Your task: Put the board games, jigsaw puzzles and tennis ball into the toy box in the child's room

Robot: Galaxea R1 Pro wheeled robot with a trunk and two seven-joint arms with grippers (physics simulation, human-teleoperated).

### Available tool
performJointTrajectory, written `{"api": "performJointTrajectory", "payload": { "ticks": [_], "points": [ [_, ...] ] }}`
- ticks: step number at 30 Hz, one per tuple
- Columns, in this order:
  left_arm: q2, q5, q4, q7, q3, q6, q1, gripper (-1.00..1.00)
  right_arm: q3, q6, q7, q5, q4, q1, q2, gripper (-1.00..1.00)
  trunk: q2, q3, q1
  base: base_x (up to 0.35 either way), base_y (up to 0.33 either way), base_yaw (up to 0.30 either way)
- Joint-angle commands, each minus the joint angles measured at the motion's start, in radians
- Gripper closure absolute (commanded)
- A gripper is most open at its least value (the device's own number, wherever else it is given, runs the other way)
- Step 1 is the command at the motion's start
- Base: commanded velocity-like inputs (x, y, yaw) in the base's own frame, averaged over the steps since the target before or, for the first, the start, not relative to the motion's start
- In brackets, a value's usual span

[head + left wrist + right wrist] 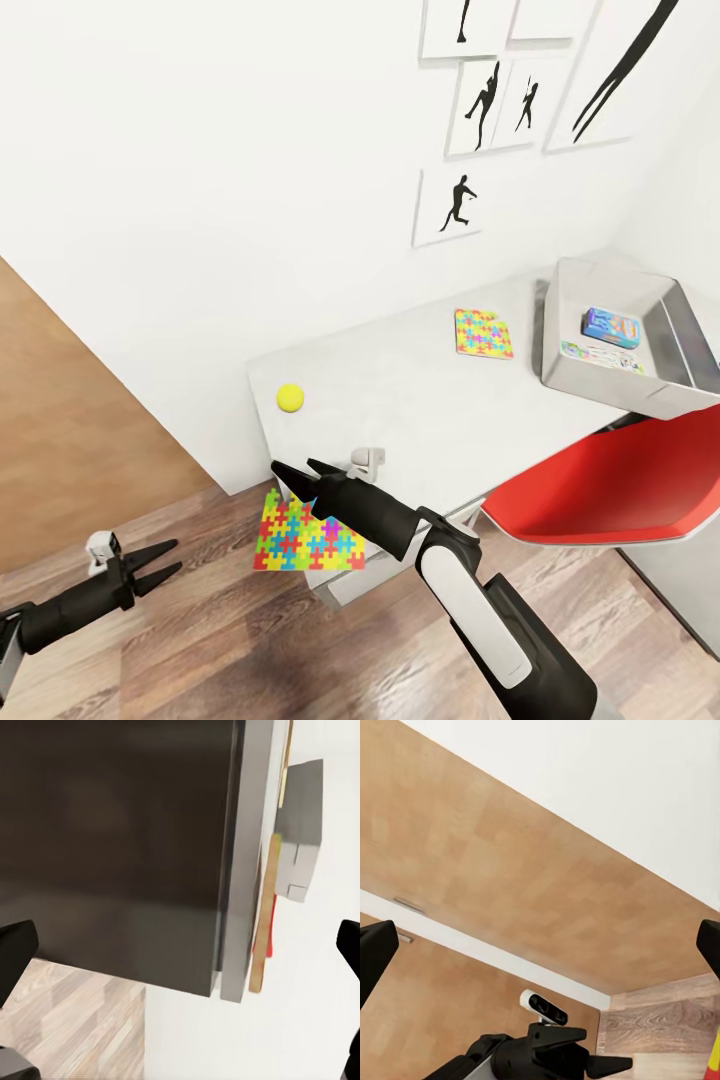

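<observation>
Head view had the child's room laid out: white wall (200, 200), black athlete-silhouette posters (490, 95) up at one o'clock, wood-plank floor (250, 640) along the bottom, and the pale grey table (420, 400) running from centre out towards three o'clock. A red chair (620, 485) sat tucked at the table's near edge, around four o'clock.

On the table top, the tennis ball (290, 397) lay near the left end, roughly ten o'clock from my right gripper (297, 474). One jigsaw puzzle (484, 333) lay flat farther along, just beside the toy box (675, 345), not touching it. The toy box stood at three o'clock, open-topped, and in it I saw a blue board game (611, 326) tilted up and a pale one (600, 356) lying flat below it.

The second jigsaw puzzle (300, 530) hung past the table's near corner, right under my right gripper; the fingers were spread open, not gripping it. My left gripper (165, 566) hung low over the floor at eight o'clock, jaws spread apart, holding nothing.

Left wrist view showed a dark cabinet side (112, 847) and white wall. Right wrist view caught my left gripper (611, 1066) against a tan wood panel (510, 892).
</observation>
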Motion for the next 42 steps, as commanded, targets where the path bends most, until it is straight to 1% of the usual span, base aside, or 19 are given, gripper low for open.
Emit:
{"api": "performJointTrajectory", "payload": {
  "ticks": [1, 7, 15, 18, 22, 39, 42],
  "points": [
    [-0.001, -0.008, 0.0, -0.007, 0.002, 0.011, -0.001, -1.0, -0.001, 0.005, 0.001, -0.006, 0.0, 0.0, 0.0, -1.0, -0.001, -0.001, 0.0, 0.0, 0.0, 0.0],
    [-0.019, -0.007, 0.001, -0.007, 0.001, 0.008, -0.001, -1.0, -0.001, 0.005, 0.001, -0.006, 0.0, -0.001, 0.001, -1.0, -0.001, -0.001, 0.0, 0.0, 0.0, 0.0],
    [-0.026, -0.009, 0.001, -0.007, -0.001, 0.006, -0.001, -1.0, 0.0, 0.003, 0.001, -0.006, 0.0, 0.0, 0.0, -1.0, -0.001, -0.001, 0.0, 0.0, -0.011, 0.0],
    [-0.029, -0.01, 0.001, -0.007, -0.001, 0.005, -0.001, -1.0, 0.0, 0.003, 0.001, -0.006, 0.0, -0.001, 0.001, -1.0, -0.001, -0.001, 0.0, 0.0, -0.104, 0.0],
    [-0.04, -0.01, 0.001, -0.007, -0.002, 0.0, -0.001, -1.0, 0.0, 0.004, 0.001, -0.006, 0.0, -0.001, 0.001, -1.0, -0.001, -0.001, 0.0, 0.0, -0.197, 0.0],
    [-0.048, -0.012, 0.001, -0.007, -0.003, -0.001, -0.001, -1.0, 0.0, 0.004, 0.0, -0.006, 0.0, 0.0, 0.002, -1.0, -0.001, -0.001, 0.0, 0.0, -0.038, 0.0],
    [-0.053, -0.013, 0.001, -0.007, -0.002, -0.001, -0.001, -1.0, 0.0, 0.003, 0.0, -0.006, 0.0, -0.001, 0.002, -1.0, -0.001, -0.001, 0.0, 0.0, -0.145, 0.0]
  ]
}}
